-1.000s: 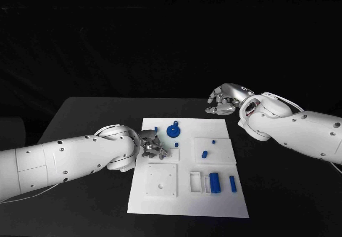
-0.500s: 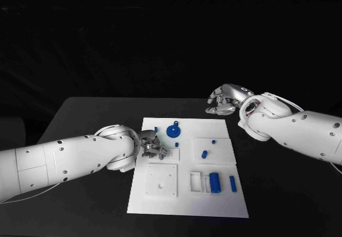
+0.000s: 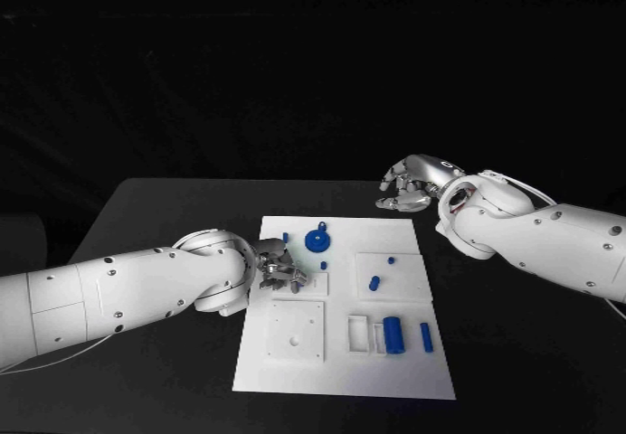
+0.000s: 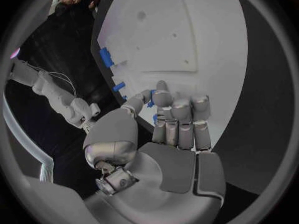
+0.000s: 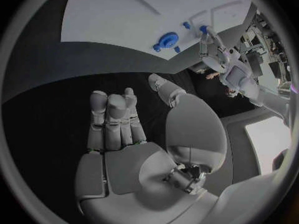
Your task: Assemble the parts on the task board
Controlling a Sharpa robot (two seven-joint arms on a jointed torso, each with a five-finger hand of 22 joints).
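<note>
Left hand (image 3: 279,271) pinching; right hand (image 3: 412,183) curled, raised.

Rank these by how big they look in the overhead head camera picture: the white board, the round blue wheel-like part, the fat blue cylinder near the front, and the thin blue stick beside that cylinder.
1. task board, by far the largest.
2. round blue part.
3. fat blue cylinder, close to the round part; unsure.
4. thin blue stick, smallest.

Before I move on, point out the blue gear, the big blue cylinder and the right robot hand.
Blue gear (image 3: 317,240): head view, centre of its disc.
Big blue cylinder (image 3: 392,334): head view, middle of its length.
Right robot hand (image 3: 410,185): head view, middle of the hand.
</note>
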